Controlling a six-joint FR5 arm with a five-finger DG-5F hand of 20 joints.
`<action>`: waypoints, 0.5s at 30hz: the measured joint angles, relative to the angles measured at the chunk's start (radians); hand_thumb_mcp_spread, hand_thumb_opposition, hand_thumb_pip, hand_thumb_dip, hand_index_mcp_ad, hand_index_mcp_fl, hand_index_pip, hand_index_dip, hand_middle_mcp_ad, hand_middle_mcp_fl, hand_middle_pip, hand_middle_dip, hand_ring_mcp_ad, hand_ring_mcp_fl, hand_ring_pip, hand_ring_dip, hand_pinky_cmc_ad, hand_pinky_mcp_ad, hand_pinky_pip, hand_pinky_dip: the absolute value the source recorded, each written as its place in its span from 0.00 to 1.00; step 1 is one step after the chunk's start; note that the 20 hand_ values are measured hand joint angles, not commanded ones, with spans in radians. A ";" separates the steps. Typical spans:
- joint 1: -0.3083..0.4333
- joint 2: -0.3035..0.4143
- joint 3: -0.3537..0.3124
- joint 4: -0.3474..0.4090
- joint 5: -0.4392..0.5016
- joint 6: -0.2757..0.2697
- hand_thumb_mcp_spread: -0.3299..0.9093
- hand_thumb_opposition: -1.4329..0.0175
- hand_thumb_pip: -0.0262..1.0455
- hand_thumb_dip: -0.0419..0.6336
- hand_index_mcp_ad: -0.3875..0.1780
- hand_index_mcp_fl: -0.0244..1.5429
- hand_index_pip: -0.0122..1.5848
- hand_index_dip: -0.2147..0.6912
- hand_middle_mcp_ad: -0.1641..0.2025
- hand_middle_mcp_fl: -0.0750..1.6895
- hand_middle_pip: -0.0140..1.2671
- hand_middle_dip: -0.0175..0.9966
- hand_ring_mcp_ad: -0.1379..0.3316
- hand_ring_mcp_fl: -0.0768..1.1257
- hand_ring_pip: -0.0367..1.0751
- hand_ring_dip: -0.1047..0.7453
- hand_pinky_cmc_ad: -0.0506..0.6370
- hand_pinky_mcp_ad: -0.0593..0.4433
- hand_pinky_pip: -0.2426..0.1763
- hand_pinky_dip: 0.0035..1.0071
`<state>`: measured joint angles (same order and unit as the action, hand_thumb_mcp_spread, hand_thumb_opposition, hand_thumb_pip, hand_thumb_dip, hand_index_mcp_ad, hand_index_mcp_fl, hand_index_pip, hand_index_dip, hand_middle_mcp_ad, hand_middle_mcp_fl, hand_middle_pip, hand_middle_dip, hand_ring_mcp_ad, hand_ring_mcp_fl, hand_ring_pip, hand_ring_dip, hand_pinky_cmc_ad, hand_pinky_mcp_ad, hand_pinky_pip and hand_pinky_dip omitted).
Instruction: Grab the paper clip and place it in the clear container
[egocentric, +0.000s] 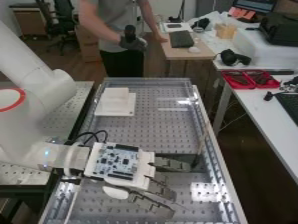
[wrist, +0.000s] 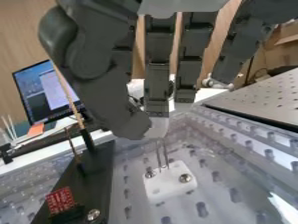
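At the near end of the desk (egocentric: 149, 125), the hand (egocentric: 136, 170) has its fingers straight and its grasp empty. By its fingertips, what looks to be the paper clip (wrist: 161, 154) stands as thin wires at a small white block (wrist: 167, 182). It should be light, stiff yet springy, and slippery (wire offers pads little), so best pinched high, clear of the block. Farther off, to the left, lies a white stepped piece (egocentric: 116, 102).
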<state>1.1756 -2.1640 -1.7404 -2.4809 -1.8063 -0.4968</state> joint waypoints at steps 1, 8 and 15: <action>0.000 -0.001 -0.001 0.003 0.000 0.002 0.80 0.35 0.72 0.55 0.45 0.15 0.25 0.10 0.36 0.37 0.75 0.73 0.37 0.39 0.28 0.68 0.70 0.61 0.77 0.19; 0.000 -0.008 -0.002 0.009 0.005 0.001 0.81 0.32 0.72 0.56 0.44 0.17 0.25 0.10 0.31 0.39 0.80 0.77 0.38 0.41 0.29 0.69 0.73 0.61 0.77 0.19; -0.002 -0.016 0.003 0.008 0.001 0.002 0.82 0.32 0.72 0.55 0.44 0.17 0.25 0.09 0.30 0.36 0.77 0.78 0.38 0.41 0.29 0.69 0.73 0.61 0.77 0.19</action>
<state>1.1738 -2.1802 -1.7372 -2.4733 -1.8056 -0.4947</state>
